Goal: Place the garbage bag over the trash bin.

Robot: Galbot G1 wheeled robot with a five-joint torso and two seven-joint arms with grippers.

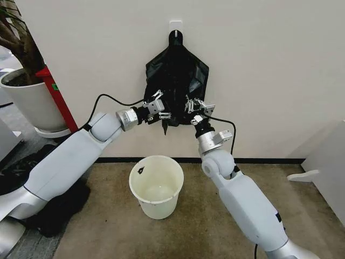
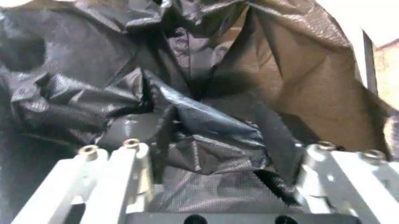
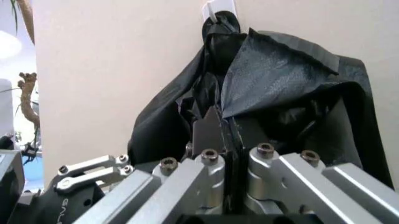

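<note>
The garbage bag (image 1: 175, 81) hangs black and wrinkled from a white hook (image 1: 176, 25) on the far wall (image 1: 269, 65), its top gathered to a point at the hook and its body fanning out below. Both arms reach up to its lower edge. The left gripper (image 1: 161, 110) sits at the bag's lower left; in the left wrist view its fingers (image 2: 109, 158) are spread wide with crumpled black plastic bunched between them. The right gripper (image 1: 195, 108) is at the bag's lower right; in the right wrist view its fingers (image 3: 209, 161) are pressed together, pinching a fold of the plastic. The trash bin (image 1: 156, 186), round and white, stands upright on the carpeted floor (image 1: 108, 232) below the bag, nearer the robot, between the two arms, well apart from both grippers.
</note>
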